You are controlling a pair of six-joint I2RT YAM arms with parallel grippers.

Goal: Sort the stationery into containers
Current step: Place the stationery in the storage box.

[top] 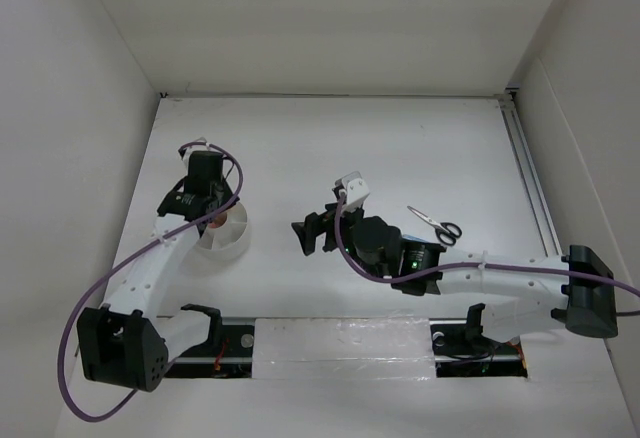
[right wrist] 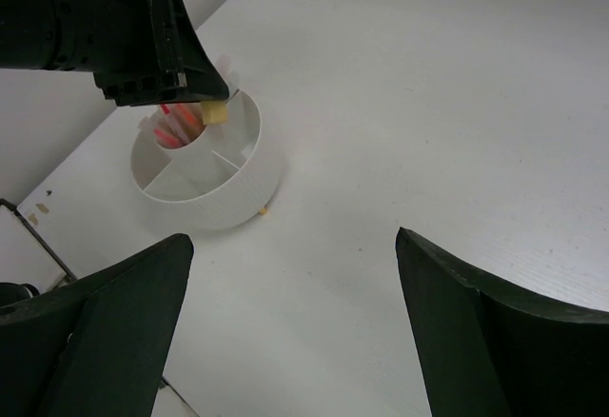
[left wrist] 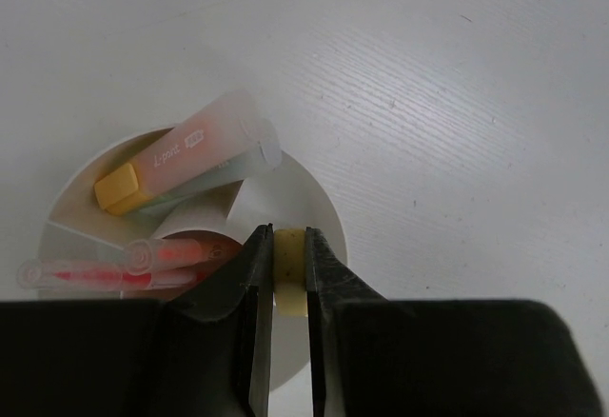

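My left gripper is shut on the small yellow block and holds it over the round white tub, above a wedge compartment. The tub holds an orange marker, a green marker beneath it, and red pens in the central cup. The right wrist view shows the same tub with the block just above its rim. My right gripper is open and empty over bare table right of the tub. The black-handled scissors lie on the table right of centre.
A tiny yellow crumb lies on the table against the tub's wall. White walls close the table on the left, back and right. A rail runs along the right edge.
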